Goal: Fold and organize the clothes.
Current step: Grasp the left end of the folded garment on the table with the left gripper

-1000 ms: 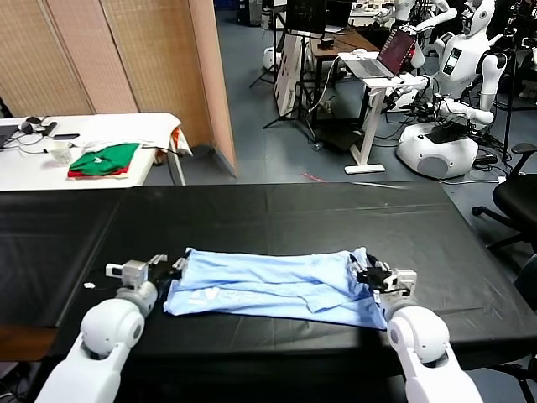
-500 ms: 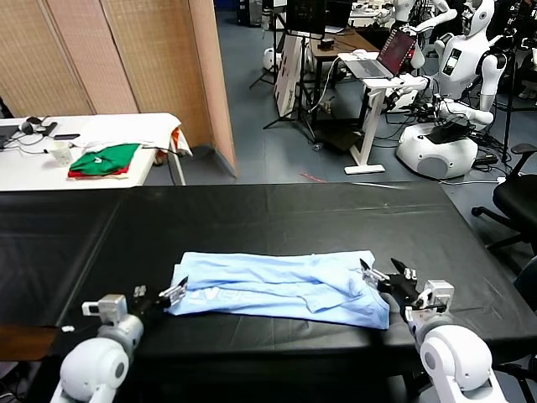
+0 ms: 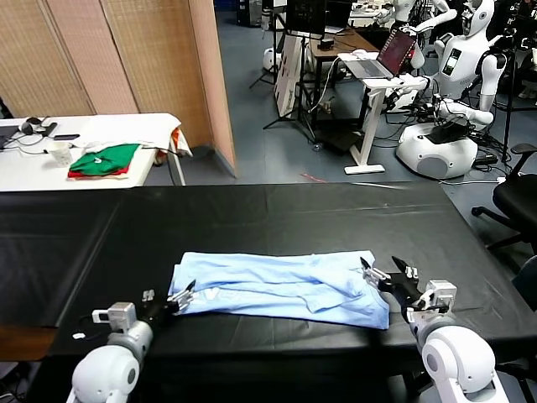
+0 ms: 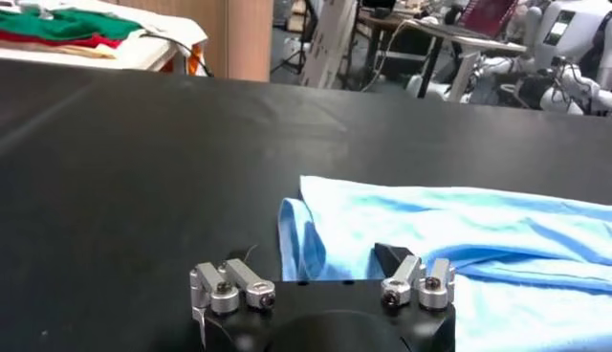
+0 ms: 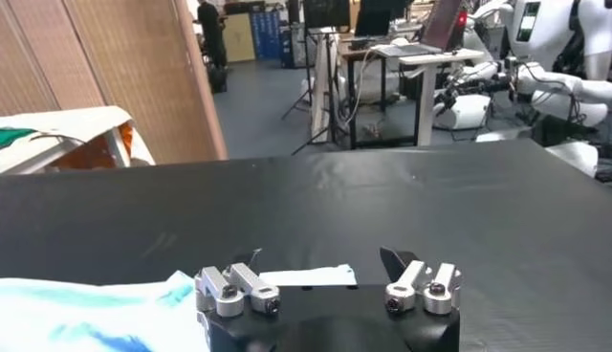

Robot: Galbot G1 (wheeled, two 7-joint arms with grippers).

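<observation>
Metal fingers spread wide on my left gripper and right gripper, both empty beside the ends of the thin, rumpled pale-blue T-shirt, folded lengthwise on the matte black table; a cluttered lab lies beyond.

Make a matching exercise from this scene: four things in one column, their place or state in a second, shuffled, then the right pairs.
Things:
1. light-blue T-shirt
2. left gripper
3. right gripper
4. green and red garment pile

Places or states:
A. on the white side table
B. open, at the shirt's right end
C. lying folded into a band on the black table
D. open, at the shirt's left end

Pairs: 1-C, 2-D, 3-B, 4-A
</observation>
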